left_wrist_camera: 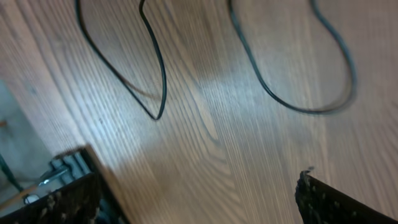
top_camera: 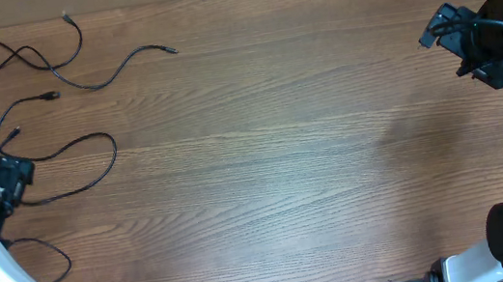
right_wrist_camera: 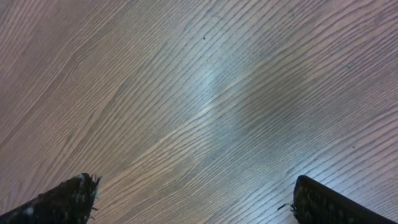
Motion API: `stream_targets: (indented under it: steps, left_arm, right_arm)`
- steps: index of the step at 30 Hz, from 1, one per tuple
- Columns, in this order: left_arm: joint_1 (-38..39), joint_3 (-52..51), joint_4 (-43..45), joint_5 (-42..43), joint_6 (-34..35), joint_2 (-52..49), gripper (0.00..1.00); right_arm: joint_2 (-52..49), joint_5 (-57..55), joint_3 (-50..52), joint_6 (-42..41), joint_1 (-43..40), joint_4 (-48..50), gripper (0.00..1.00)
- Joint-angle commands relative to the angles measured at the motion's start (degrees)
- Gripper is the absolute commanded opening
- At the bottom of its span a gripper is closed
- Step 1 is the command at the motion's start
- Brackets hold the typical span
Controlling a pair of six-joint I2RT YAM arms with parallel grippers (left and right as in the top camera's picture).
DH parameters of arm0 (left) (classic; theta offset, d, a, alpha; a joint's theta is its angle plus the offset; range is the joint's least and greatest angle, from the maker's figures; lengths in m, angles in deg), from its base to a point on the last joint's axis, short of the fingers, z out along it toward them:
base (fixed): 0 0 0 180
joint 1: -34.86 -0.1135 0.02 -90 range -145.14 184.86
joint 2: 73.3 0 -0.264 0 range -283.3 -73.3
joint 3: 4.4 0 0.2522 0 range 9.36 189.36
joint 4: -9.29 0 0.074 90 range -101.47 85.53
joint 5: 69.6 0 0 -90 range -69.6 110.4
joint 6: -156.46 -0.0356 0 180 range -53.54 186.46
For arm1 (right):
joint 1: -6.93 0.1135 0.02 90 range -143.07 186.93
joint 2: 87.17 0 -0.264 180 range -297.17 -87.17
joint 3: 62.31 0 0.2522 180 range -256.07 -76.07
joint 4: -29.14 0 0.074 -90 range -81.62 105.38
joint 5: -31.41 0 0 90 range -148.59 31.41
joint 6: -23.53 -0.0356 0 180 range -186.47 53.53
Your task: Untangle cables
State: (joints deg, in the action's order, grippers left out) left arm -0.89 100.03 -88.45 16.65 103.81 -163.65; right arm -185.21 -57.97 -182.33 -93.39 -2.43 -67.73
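Note:
Several thin black cables lie apart at the table's left end. One long cable (top_camera: 98,86) loops along the far edge. A shorter cable (top_camera: 27,100) lies below it. A third cable (top_camera: 114,151) curves in a wide bend next to my left gripper (top_camera: 14,182). That gripper is open well above the wood with nothing between its fingers (left_wrist_camera: 336,202). In the left wrist view two cable bends (left_wrist_camera: 158,81) (left_wrist_camera: 298,109) lie ahead of the left gripper (left_wrist_camera: 199,205). My right gripper (top_camera: 451,44) is at the far right, away from the cables. The right gripper (right_wrist_camera: 199,202) is open over bare wood.
Another thin black strand (top_camera: 61,259) arcs by the left arm's base. The wooden table (top_camera: 283,156) ends at the left, where the left wrist view shows its edge (left_wrist_camera: 37,118). Both arm bases stand at the near edge.

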Motion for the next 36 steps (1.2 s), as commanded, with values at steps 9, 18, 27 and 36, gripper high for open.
stream_targets:
  steps: [9,18,27,36]
  left_arm:
    - [-0.63,-20.37,15.82,-4.15,2.10,-1.05,0.87]
    - [-0.63,-28.57,23.80,-5.92,2.10,-1.05,0.70]
    - [-0.63,-32.17,28.48,-10.40,2.08,-1.05,0.41]
    - [-0.59,-32.65,25.68,-7.89,2.10,-1.05,0.05]
  right_arm:
    - [0.13,-0.57,0.17,0.20,-0.02,0.26,1.00]
    - [0.13,-0.57,0.17,0.20,-0.02,0.26,1.00]
    - [0.13,-0.57,0.17,0.20,-0.04,0.26,1.00]
    - [0.13,-0.57,0.17,0.22,-0.02,0.26,1.00]
